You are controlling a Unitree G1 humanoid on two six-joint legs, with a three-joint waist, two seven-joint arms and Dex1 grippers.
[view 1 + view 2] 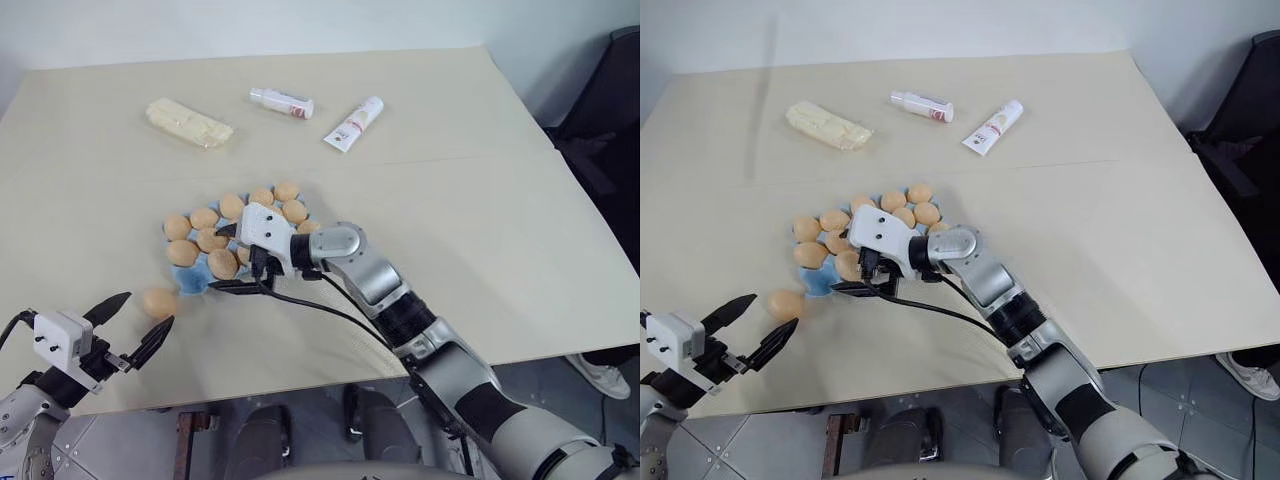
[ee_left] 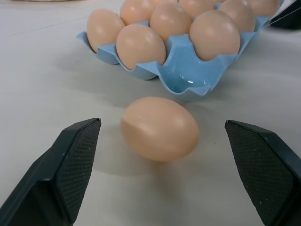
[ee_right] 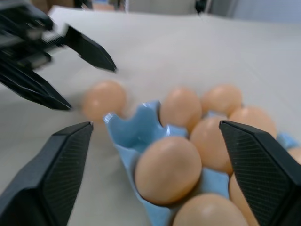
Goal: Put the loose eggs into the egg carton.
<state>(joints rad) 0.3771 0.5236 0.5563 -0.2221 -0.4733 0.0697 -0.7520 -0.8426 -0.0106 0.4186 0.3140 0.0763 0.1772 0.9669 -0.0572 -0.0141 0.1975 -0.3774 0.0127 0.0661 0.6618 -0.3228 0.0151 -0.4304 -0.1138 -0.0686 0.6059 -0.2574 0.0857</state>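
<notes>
A light blue egg carton [image 1: 192, 281] sits near the front of the pale worktop [image 1: 480, 200], most of its cups already filled with tan eggs. One loose egg [image 1: 159, 302] lies on the worktop just beside the carton's near left corner, next to an empty corner cup. The left gripper [image 1: 140, 322] sits low at the worktop's front edge with its black fingers [image 2: 75, 160] spread wide, the loose egg lying between and just ahead of the tips, untouched. The right gripper [image 3: 155, 155] reaches in from the right and hovers over the carton's near end, its fingers also wide apart and holding nothing; an egg sits in a cup right below them. At the far side of the worktop, well apart from the carton, lie a pale yellow wrapped block [image 1: 189, 122] and two white tubes [image 1: 282, 102] [image 1: 354, 124].
</notes>
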